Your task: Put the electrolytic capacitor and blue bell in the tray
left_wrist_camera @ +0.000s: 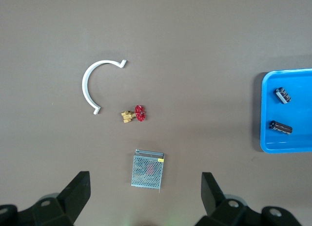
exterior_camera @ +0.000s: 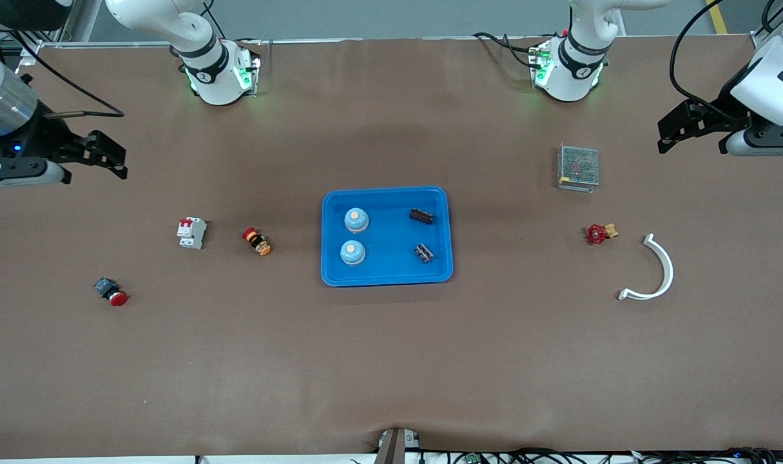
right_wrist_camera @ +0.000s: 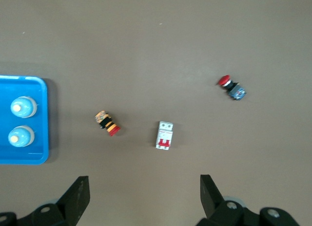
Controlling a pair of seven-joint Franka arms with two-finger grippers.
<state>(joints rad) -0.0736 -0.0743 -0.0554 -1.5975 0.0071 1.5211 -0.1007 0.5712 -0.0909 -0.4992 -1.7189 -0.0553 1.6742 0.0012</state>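
**Tray Loaded, Both Grippers Open Wide**

Centre of the front view, and there sits the blue tray (exterior_camera: 386, 193), already carrying cargo. Two blue bells (exterior_camera: 356, 220) stand on the half of it toward the right arm's end of the table, one above the other in the frame, each with a pale button on top. On the other half lie two electrolytic capacitors (exterior_camera: 421, 216), dark little cylinders on their sides, well apart from each other and from the bells. Everything the task names looks to be inside the rim, so my read is that the job is as good as done, with nothing of that kind left out on the table.

Out at the middle-left edge of the front view, the right gripper (exterior_camera: 98, 156) hangs above bare table, jaws spread wide, holding nothing. At the upper right edge, the left gripper (exterior_camera: 694, 129) does the same: fingers wide apart, empty, waiting.

What stays outside the tray? In the left half of the frame, a white circuit breaker (exterior_camera: 191, 232), a striped red-and-orange button (exterior_camera: 256, 241) and, lower down, a red push button (exterior_camera: 111, 292). In the right half, a grey mesh box (exterior_camera: 578, 167), a red-handled valve (exterior_camera: 600, 232) and a white curved clip (exterior_camera: 655, 270). None of those belong to the task.
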